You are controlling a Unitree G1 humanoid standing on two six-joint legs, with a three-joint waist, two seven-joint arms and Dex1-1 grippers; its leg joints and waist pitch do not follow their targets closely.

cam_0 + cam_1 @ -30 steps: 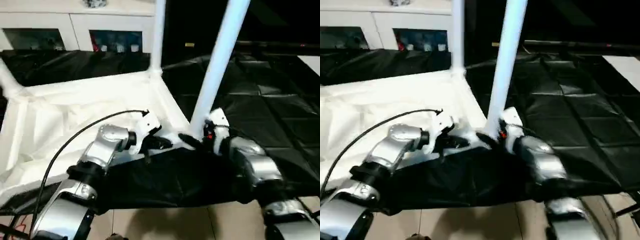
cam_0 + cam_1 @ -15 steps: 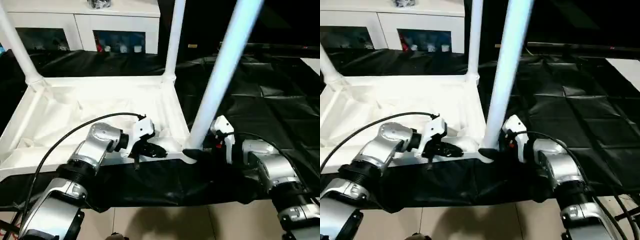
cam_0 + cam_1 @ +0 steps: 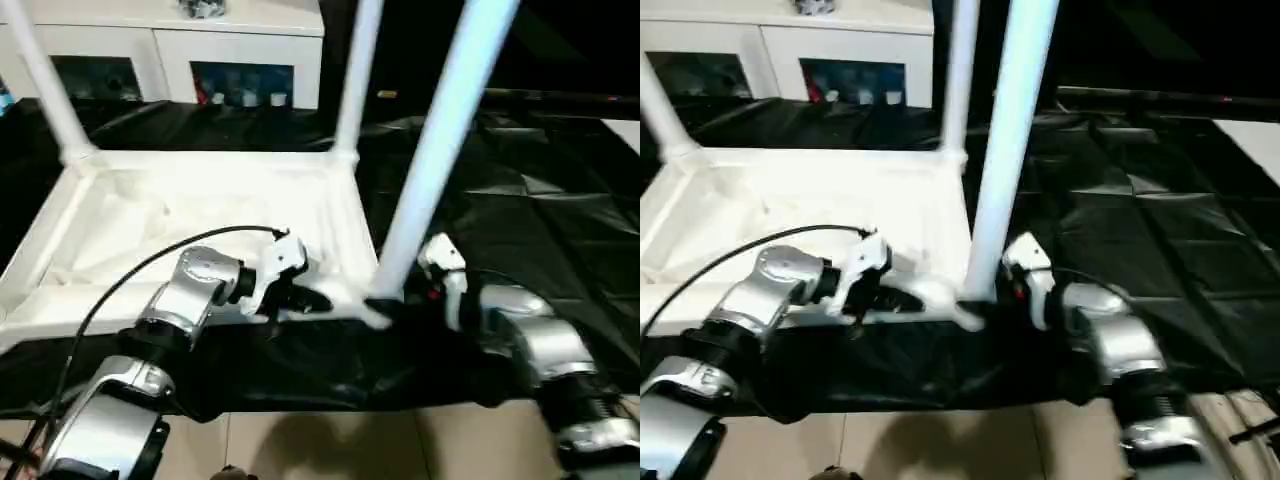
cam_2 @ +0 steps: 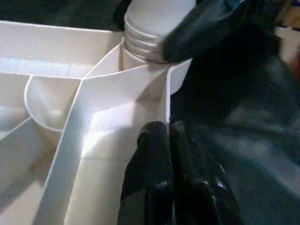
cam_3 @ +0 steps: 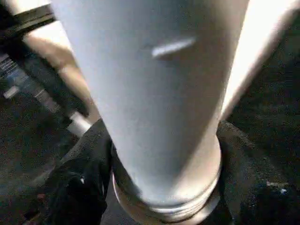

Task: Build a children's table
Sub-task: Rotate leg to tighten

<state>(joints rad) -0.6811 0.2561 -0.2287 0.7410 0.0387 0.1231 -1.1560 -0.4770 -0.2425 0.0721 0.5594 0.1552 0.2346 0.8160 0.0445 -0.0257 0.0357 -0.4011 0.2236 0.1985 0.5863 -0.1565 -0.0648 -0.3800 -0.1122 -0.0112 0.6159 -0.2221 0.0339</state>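
Observation:
The white tabletop (image 3: 180, 215) lies underside up on a black sheet. Three white legs stand in its corner sockets: far left (image 3: 45, 85), far right (image 3: 355, 70) and near right (image 3: 430, 170). My right gripper (image 3: 384, 300) is shut on the near right leg just above its socket. In the right wrist view that leg (image 5: 159, 93) sits between the black fingers (image 5: 75, 192). My left gripper (image 3: 315, 300) is shut and holds the tabletop's near rim. Its fingertips (image 4: 157, 140) pinch the rim from both sides, close to that same corner socket (image 4: 150, 47).
A white cabinet (image 3: 170, 50) with glass doors stands behind the work. The black sheet (image 3: 540, 190) spreads out to the right of the tabletop. Light floor tiles (image 3: 330, 445) show at the near edge, between my forearms.
The tabletop has been turned, and now looks level in the picture. My right gripper's fingers have drawn in around the near right leg's base. The left gripper stays shut at the rim.

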